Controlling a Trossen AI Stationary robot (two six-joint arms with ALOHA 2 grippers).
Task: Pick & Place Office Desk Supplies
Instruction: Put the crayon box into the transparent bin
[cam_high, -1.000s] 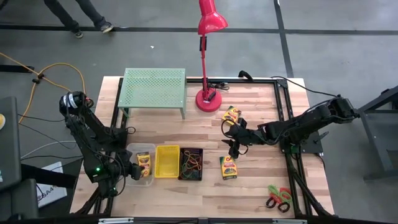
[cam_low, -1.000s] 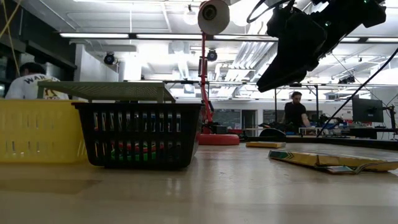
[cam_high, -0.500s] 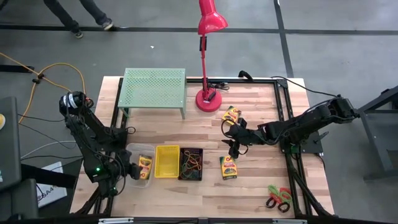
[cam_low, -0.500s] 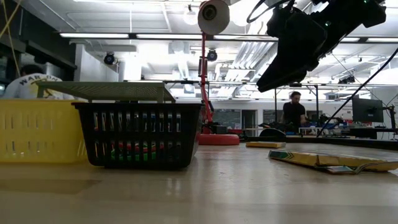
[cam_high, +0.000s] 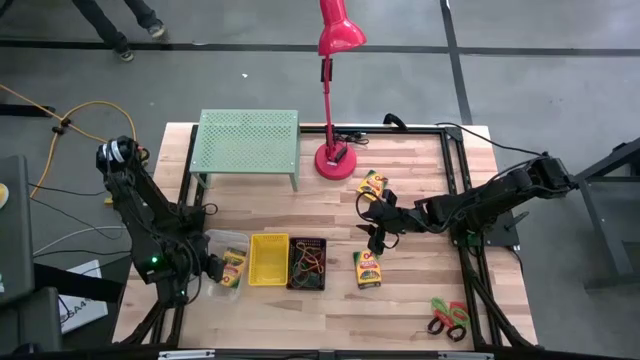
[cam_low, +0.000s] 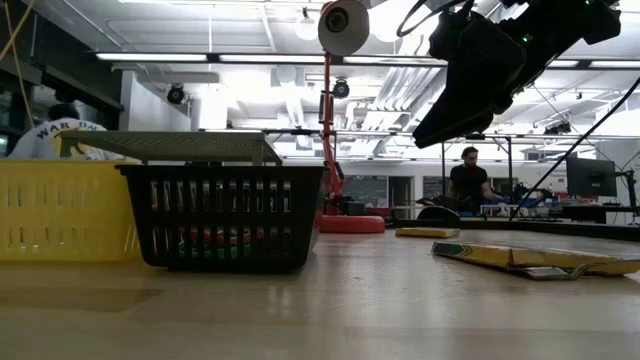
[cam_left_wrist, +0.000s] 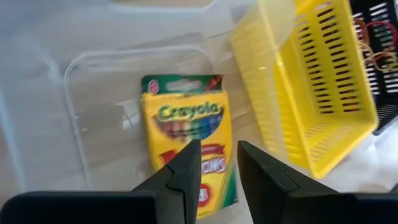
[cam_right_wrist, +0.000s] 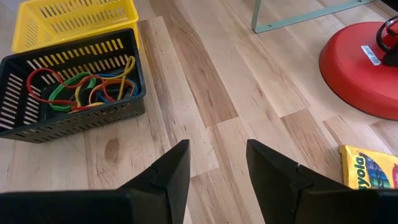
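**Crayon box in clear bin; both grippers empty and apart**

Left gripper (cam_high: 212, 272): positioned at the front-left of the table, at the clear bin (cam_high: 226, 261). In the left wrist view its fingers (cam_left_wrist: 186, 171) stand slightly spread with a gap between them, holding nothing. They hang above a yellow crayon box (cam_left_wrist: 186, 134) that lies flat on the floor of the clear bin, label up.

Right gripper (cam_high: 377, 238): raised over the middle-right of the table, clear of the surface in the low view. Its fingers (cam_right_wrist: 174, 168) are spread apart and empty, with bare wood visible between them.

Bins: three stand in a row along the front-left. The clear bin is at the left end, the yellow bin (cam_high: 268, 259) is in the middle, and the black mesh bin (cam_high: 307, 263) is at the right end. The yellow bin shows no contents. The black mesh bin holds coloured loops (cam_right_wrist: 84, 87) in red, green, yellow and blue.

Loose items: a second crayon box (cam_high: 367, 269) lies flat on the table just right of the black mesh bin, close below the right gripper. A third crayon box (cam_high: 372, 184) lies farther back, near the base of the red lamp (cam_high: 334, 160). The scissors (cam_high: 448, 318) lie at the front-right corner, well apart from both grippers.

Other: a green perforated rack (cam_high: 248, 147) stands at the back-left, beside the lamp.
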